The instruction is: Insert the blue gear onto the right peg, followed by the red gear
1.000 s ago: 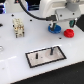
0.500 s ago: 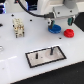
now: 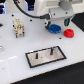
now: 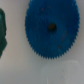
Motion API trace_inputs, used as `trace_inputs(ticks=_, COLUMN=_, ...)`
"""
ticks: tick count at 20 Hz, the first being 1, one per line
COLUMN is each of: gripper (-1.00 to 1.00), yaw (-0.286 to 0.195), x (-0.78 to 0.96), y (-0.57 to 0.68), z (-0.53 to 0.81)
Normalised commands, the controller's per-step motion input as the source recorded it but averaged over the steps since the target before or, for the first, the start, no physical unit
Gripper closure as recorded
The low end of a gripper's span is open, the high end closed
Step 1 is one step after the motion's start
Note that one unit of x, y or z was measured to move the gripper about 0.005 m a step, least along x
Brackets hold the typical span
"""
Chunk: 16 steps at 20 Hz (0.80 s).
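Table point(image 3: 12, 52): white surface, carried every item seen in the exterior view.

Arm point(image 3: 55, 7): large white body entered from the upper edge of the exterior view and reached down over the blue gear. A black cable trailed behind it.

Plate point(image 3: 46, 55): white rectangle with black border, lay flat on the table, well apart from the fingers, on the near side of them in the exterior view and toward that view's left.

Cream fixture point(image 3: 18, 27): small blocky object, stood far from the fingers toward the exterior view's left.

Blue gear point(image 4: 51, 28): toothed blue disc with a dark centre hole, flat on the table. In the exterior view it sat directly beneath the gripper point(image 3: 56, 25), partly covered by it. Filled most of the wrist view.

Red gear point(image 3: 69, 33): flat on the table, just beside the blue gear, on the exterior view's right of the fingers. Apart from them.

Right peg point(image 3: 50, 50): thin dark pin, upright on the plate, bare, well clear of the fingers. A shorter pin point(image 3: 37, 55) stood further off on the same plate.

Fingers: visible in both views. A dark blurred shape point(image 4: 2, 32) stood beside the gear in the wrist view; it was a green finger pad. Finger spread and any contact with the gear: cannot tell.
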Motion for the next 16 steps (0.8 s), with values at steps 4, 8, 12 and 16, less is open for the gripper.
trace_inputs(ticks=4, gripper=1.00, yaw=0.000, x=-0.26, y=-0.03, z=-0.36)
trace_inputs(ticks=8, gripper=1.00, yaw=0.000, x=-0.38, y=0.00, z=-0.14)
trace_inputs(ticks=12, gripper=1.00, yaw=0.000, x=-0.35, y=-0.01, z=-0.11)
trace_inputs(ticks=16, gripper=1.00, yaw=0.000, x=-0.25, y=0.00, z=-0.07)
